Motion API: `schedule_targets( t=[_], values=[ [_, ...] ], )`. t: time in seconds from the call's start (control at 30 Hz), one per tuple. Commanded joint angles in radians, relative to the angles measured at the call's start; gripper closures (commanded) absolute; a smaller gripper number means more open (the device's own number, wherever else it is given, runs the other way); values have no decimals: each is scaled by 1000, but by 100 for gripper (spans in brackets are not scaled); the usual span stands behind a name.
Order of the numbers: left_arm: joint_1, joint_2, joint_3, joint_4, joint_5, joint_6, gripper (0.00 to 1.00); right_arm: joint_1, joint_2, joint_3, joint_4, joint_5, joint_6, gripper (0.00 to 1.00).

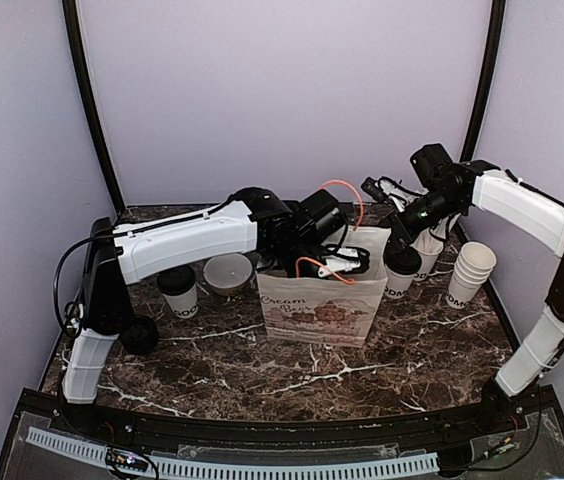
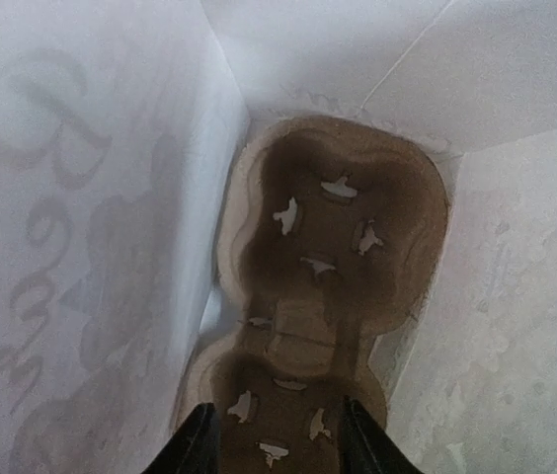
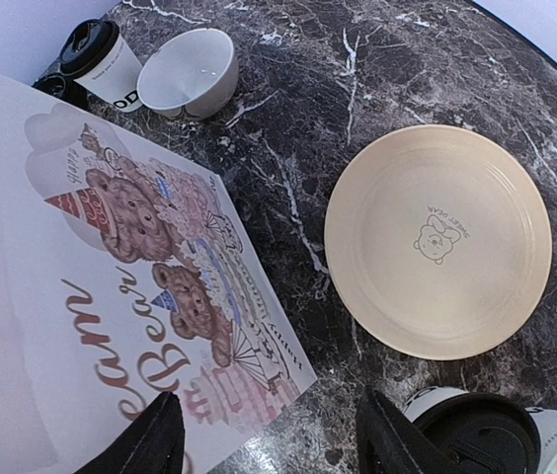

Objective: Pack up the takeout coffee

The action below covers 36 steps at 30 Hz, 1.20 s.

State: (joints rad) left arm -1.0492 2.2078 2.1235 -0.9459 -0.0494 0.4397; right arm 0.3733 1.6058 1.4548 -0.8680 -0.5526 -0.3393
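Note:
A white paper bag (image 1: 322, 305) printed with bears stands mid-table. My left gripper (image 2: 278, 446) is down inside it, open, with nothing between its fingers, above a brown pulp cup carrier (image 2: 338, 227) that lies on the bag's floor with its wells bare. One takeout coffee (image 1: 177, 290) stands left of the bag, and the other takeout coffee (image 1: 400, 270) stands at the bag's right. My right gripper (image 3: 271, 444) hovers open behind the bag's top right corner, holding nothing. Below it show the bag's printed face (image 3: 111, 296) and the nearer coffee's black lid (image 3: 481, 434).
A white bowl (image 1: 227, 272) sits between the left coffee and the bag. A cream plate (image 3: 437, 237) lies flat on the marble beside the bag. A stack of lidless white cups (image 1: 472, 270) stands at the right. A loose black lid (image 1: 140, 335) lies near the left arm's base.

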Motion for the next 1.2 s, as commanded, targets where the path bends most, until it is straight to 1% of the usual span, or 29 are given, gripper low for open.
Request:
schedule_targets(
  t=[0.0, 0.07, 0.2, 0.4, 0.5, 0.63, 0.73, 0.83, 0.9, 0.97, 1.0, 1.07, 1.17],
  values=[
    [1, -7, 56, -27, -21, -9, 51, 7, 3, 16, 5, -4, -9, 41],
    [2, -17, 74, -36, -33, -17, 46, 7, 3, 20, -2, -6, -13, 41],
    [0, -71, 95, -57, -17, -10, 41, 8, 7, 47, -34, -26, -18, 41],
    [0, -190, 148, -63, 75, -8, 37, 2, 10, 116, -86, -43, -18, 40],
    [0, -267, 148, -10, 125, -5, 36, -12, 12, 160, -108, -40, -13, 39],
    [1, -355, 77, 112, 161, 0, 33, -31, 18, 219, -124, -52, -5, 37],
    [1, -378, 59, 149, 147, 2, 33, -30, 14, 246, -139, -50, -3, 37],
    [2, -409, 52, 191, 104, -6, 33, -31, -16, 265, -161, -49, -19, 37],
    [7, -438, 22, 229, 78, -12, 33, -31, -49, 271, -174, -74, -45, 37],
    [30, -463, -20, 279, 63, -26, 29, -30, -87, 271, -189, -111, -81, 37],
    [52, -472, -31, 302, 78, -40, 26, -29, -105, 274, -217, -141, -113, 37],
    [91, -467, -48, 315, 130, -60, 23, -9, -141, 286, -283, -208, -211, 36],
    [134, -438, -42, 319, 190, -84, 22, 59, -203, 278, -335, -240, -296, 27]
  ],
)
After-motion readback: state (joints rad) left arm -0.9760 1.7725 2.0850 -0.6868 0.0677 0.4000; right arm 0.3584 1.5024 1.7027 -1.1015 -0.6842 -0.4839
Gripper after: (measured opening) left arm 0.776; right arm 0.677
